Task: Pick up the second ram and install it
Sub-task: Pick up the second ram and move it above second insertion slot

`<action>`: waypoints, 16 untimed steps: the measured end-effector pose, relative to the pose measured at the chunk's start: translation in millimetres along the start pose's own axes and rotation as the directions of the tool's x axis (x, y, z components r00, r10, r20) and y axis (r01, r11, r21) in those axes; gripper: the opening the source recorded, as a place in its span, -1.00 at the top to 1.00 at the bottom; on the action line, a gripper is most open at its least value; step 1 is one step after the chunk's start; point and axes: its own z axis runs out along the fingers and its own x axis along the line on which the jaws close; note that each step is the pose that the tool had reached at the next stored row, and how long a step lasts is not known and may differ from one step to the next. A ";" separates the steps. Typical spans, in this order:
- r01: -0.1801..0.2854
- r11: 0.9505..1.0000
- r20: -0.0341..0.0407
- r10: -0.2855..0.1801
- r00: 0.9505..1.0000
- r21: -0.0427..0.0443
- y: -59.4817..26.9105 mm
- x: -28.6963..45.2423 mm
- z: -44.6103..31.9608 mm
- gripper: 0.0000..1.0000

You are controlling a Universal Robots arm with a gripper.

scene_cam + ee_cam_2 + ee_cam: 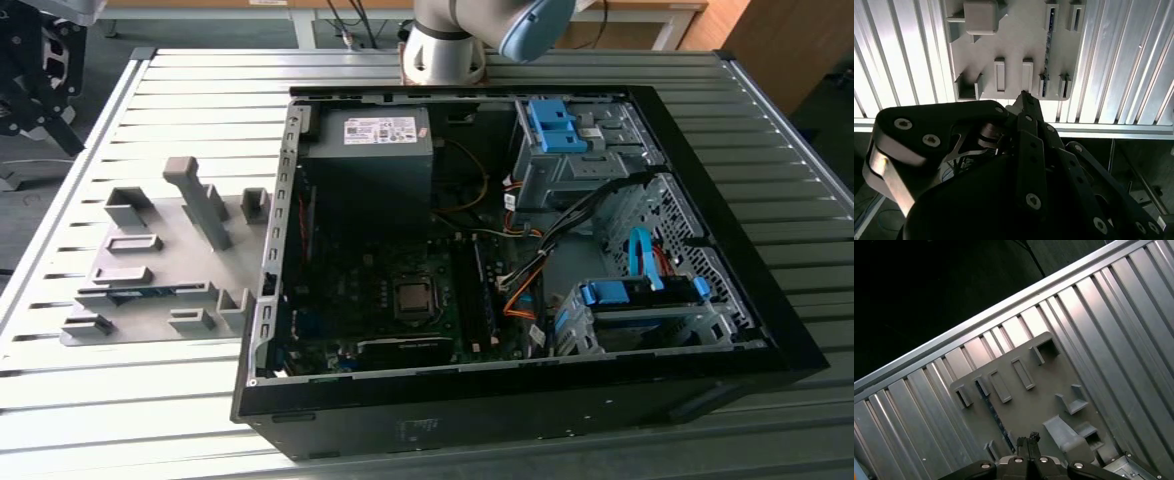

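Observation:
The second ram [144, 291] is a thin blue stick standing on edge in a slot of the grey fixture plate [160, 235], on the table at the exterior view's left of the open computer case [507, 250]. Both wrist views look down on it: a narrow blue strip [1048, 47] in the second wrist view, a dark strip [996, 420] in the first. My gripper [1025, 95] hangs well above the plate, its tips [1028, 439] pressed together with nothing between them, close beside the ram's line but apart from it.
Raised grey holders [200, 200] stick up from the fixture plate. The case holds a power supply [367, 135], a motherboard with a CPU socket [411, 297], blue drive-bay clips [554, 125] and loose cables [527, 285]. The arm's base [447, 45] stands behind the case on the ribbed metal table [107, 400].

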 end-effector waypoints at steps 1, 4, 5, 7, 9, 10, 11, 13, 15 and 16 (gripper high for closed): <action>0.000 1.000 0.000 0.000 1.000 0.000 0.0 0.0 0.0 0.79; 0.000 1.000 0.000 0.000 1.000 0.000 0.0 0.0 -0.1 0.79; 0.001 1.000 0.000 -0.001 1.000 0.000 0.0 0.0 -0.1 0.79; 0.020 1.000 -0.001 -0.020 1.000 0.000 0.0 0.1 0.0 0.79; 0.056 0.998 -0.002 -0.056 0.998 -0.001 0.1 0.1 0.1 0.79; 0.074 0.997 -0.003 -0.074 0.997 -0.001 0.1 0.1 0.2 0.79; 0.092 0.996 -0.003 -0.092 0.996 -0.002 0.0 0.0 0.2 0.79; 0.128 0.992 -0.005 -0.129 0.992 -0.003 0.0 0.0 0.4 0.79; 0.164 0.986 -0.006 -0.164 0.986 -0.003 0.0 0.0 0.5 0.79; 0.182 0.983 -0.007 -0.182 0.983 -0.004 0.0 0.0 0.5 0.79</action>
